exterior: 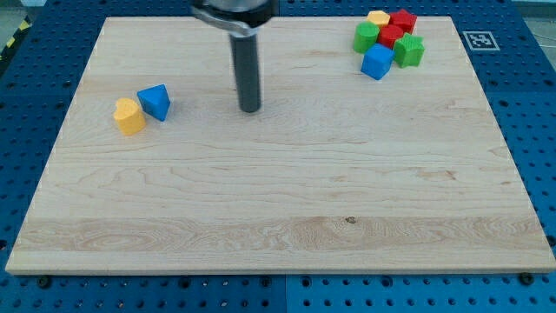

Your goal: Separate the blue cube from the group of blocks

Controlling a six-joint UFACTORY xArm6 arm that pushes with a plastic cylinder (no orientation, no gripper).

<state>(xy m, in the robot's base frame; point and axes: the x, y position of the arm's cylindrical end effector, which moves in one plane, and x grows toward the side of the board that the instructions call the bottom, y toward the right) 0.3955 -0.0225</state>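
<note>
The blue cube point(377, 62) sits at the view's top right, at the lower edge of a tight group. It touches a red block point(390, 36) and lies beside a green block point(409, 50). The group also holds a second green block point(366, 36), a yellow block point(378, 17) and a second red block point(403, 20). My tip point(249, 109) rests on the wooden board point(278, 200) left of centre, far to the left of the group and a little lower than the blue cube. It touches no block.
A yellow block point(129, 116) and a blue triangular block point(155, 102) touch each other at the view's left, left of my tip. A fiducial tag point(479, 39) sits on the blue pegboard table just past the board's top right corner.
</note>
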